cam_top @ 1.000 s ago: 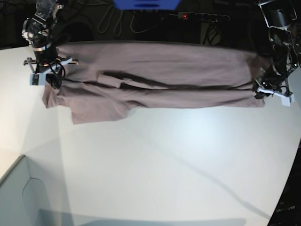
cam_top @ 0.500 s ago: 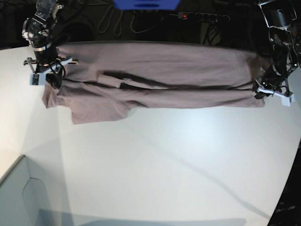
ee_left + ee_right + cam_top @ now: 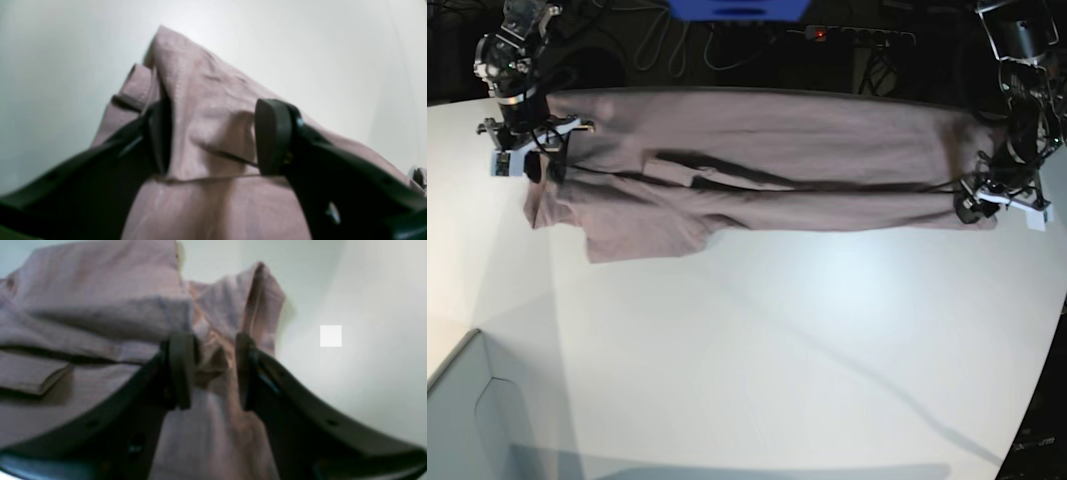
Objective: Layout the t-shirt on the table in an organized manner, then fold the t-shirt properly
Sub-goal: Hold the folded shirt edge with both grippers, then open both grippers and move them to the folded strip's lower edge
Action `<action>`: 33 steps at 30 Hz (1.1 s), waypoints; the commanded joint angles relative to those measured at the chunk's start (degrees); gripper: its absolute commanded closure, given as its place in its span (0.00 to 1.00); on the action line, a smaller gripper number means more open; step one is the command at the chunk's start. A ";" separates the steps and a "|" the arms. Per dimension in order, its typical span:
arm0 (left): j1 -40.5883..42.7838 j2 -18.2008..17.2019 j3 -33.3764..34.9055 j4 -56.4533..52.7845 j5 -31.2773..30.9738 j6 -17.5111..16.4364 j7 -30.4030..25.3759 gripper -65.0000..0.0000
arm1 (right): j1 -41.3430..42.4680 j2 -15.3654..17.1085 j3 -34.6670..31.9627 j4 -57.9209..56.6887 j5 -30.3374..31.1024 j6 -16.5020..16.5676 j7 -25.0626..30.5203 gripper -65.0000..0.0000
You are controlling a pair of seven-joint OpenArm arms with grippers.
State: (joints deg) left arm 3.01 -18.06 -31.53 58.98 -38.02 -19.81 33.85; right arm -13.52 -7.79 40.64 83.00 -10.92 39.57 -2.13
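T-shirt (image 3: 757, 165): we've got it stretched in a long band across the far side of the table (image 3: 807, 340).
Handling: looks light, soft and floppy to us; it'll sag and crease, so we'd grab hems or corners.
Long axis: runs side to side in the base view.
Left gripper (image 3: 213, 136): jaws parted around a cloth fold, not pinching.
Right gripper (image 3: 213, 370): parted too, bunched fabric between the fingers.
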 commanded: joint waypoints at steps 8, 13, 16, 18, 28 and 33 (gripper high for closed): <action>0.03 -0.70 -0.52 0.76 0.97 1.13 1.54 0.41 | 0.20 -1.13 0.37 9.00 1.12 0.43 1.47 0.57; 2.84 0.00 -7.28 4.18 -4.31 1.22 1.71 0.34 | 0.55 -1.21 0.10 11.64 1.20 0.43 1.30 0.57; 2.84 0.00 -8.08 5.77 -4.84 1.22 1.71 0.32 | 1.34 -1.21 -0.86 11.64 1.20 0.43 1.30 0.57; 2.84 0.00 -8.25 5.94 -5.01 1.22 1.71 0.32 | 1.43 -1.21 -2.53 11.64 1.12 0.43 1.30 0.57; 0.38 -0.88 -8.34 6.03 -4.75 1.75 1.36 0.32 | 1.96 -1.21 -7.28 11.64 0.94 0.43 1.30 0.57; -2.70 -2.11 -8.25 5.24 -4.57 1.84 1.19 0.32 | 1.96 -1.21 -7.28 11.46 0.94 0.43 1.30 0.57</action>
State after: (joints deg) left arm 0.36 -19.38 -39.57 63.48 -42.13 -17.61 35.53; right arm -11.97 -9.23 33.36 93.49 -11.11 39.59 -2.37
